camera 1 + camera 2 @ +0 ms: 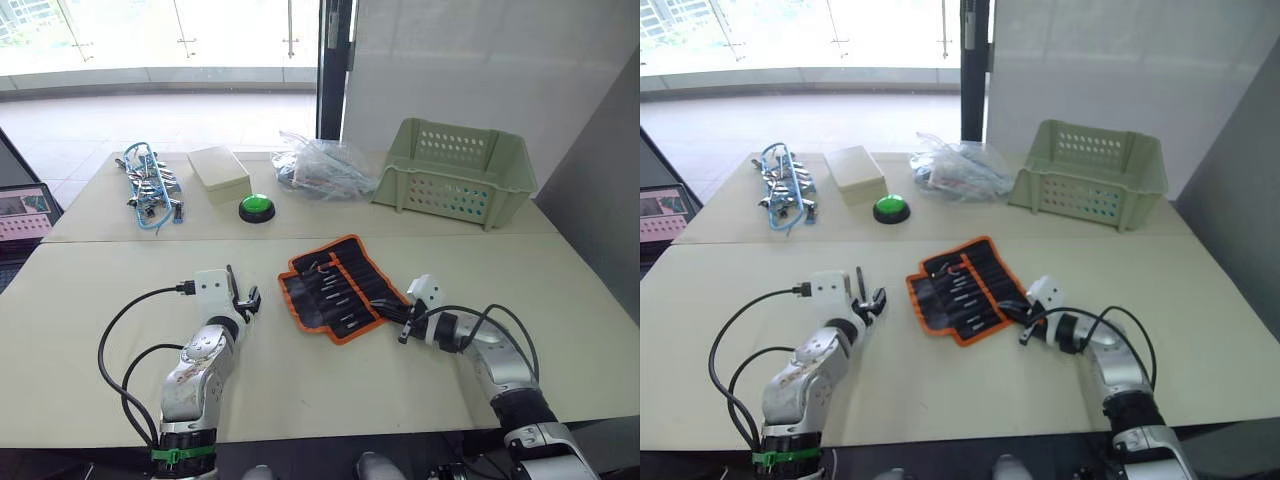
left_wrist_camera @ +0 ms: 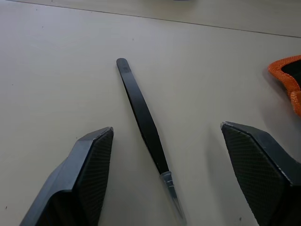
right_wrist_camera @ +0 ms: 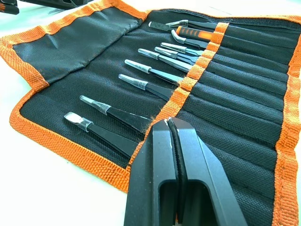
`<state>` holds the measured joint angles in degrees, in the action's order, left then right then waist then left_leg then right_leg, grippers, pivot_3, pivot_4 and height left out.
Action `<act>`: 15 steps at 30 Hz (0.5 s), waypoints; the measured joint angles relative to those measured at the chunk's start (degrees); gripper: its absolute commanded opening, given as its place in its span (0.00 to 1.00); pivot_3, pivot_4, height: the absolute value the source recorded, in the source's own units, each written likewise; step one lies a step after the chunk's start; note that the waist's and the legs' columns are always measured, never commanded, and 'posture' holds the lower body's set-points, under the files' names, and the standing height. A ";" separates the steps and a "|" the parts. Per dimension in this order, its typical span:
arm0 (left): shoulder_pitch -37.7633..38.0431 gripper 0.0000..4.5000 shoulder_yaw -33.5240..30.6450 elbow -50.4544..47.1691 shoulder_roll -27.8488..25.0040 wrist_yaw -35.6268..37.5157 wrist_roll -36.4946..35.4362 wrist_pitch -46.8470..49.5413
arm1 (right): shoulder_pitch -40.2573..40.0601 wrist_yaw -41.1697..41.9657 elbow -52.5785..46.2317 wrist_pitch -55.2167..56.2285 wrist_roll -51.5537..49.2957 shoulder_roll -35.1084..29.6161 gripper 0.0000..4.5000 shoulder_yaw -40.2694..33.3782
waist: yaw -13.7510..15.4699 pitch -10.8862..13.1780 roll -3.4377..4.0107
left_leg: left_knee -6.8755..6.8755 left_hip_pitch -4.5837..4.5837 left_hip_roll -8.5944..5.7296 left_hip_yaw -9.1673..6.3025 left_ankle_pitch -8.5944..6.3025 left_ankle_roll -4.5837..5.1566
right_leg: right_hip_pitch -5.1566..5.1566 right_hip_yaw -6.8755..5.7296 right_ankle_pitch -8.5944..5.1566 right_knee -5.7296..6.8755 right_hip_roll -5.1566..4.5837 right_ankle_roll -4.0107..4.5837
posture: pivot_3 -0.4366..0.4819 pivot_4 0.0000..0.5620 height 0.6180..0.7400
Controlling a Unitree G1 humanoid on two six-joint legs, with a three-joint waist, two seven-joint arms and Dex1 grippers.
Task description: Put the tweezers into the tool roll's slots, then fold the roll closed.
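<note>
meanwhile, loose tweezers (image 2: pixel 142 115) between left tool (image 2: pixel 167 181) fingers

Left arm extends forward over the near-left part of the table, forearm raised at an angle, its gripper (image 1: pixel 243 296) pointing mostly forward with the two black fingers (image 2: pixel 89 165) spread wide apart. Right arm reaches in from the near right, forearm low and angled toward the centre, cable looped over the wrist. Right gripper (image 1: pixel 392 315) points left, its fingers (image 3: pixel 162 155) pressed together along their length.
</note>
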<state>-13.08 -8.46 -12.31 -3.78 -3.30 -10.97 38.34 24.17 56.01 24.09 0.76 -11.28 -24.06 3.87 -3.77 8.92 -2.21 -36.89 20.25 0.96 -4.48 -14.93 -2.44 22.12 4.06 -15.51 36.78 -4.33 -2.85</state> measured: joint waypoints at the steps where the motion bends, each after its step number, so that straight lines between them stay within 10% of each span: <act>1: -0.05 0.53 0.37 0.12 -0.11 -0.04 0.42 0.23 | 0.00 0.00 0.00 0.00 0.00 -0.01 0.00 0.00 | 0.01 0.00 0.01 | 0.00 0.00 0.00 0.00 0.00 0.00 | 0.00 0.00 0.00 0.00 0.00 0.00 | 0.48 0.27 1.00; 8: 0.81 0.02 0.25 -0.57 -0.47 -0.46 1.76 0.60 | 0.03 0.01 -0.02 -0.11 0.00 -0.11 0.00 0.01 | 0.09 -0.02 0.04 | 0.00 -0.01 0.00 0.00 0.00 0.00 | 0.00 0.00 0.00 0.00 -0.01 0.00 | 0.48 0.27 1.00; 15: 2.07 0.01 -1.21 -1.62 -2.81 1.90 1.65 0.54 | 0.24 0.03 -0.01 -0.25 0.04 0.05 0.00 0.14 | -0.12 -0.02 0.04 | 0.01 0.00 0.01 0.00 0.00 0.00 | 0.01 0.00 0.00 -0.01 0.01 0.00 | 0.48 0.27 1.00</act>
<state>-11.01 -9.66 -13.93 -6.59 -1.40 -9.33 38.88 24.41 56.04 24.08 0.51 -11.24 -24.01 4.00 -3.89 8.90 -2.17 -36.88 20.25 0.98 -4.48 -14.92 -2.44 22.13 4.06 -15.52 36.77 -4.32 -2.85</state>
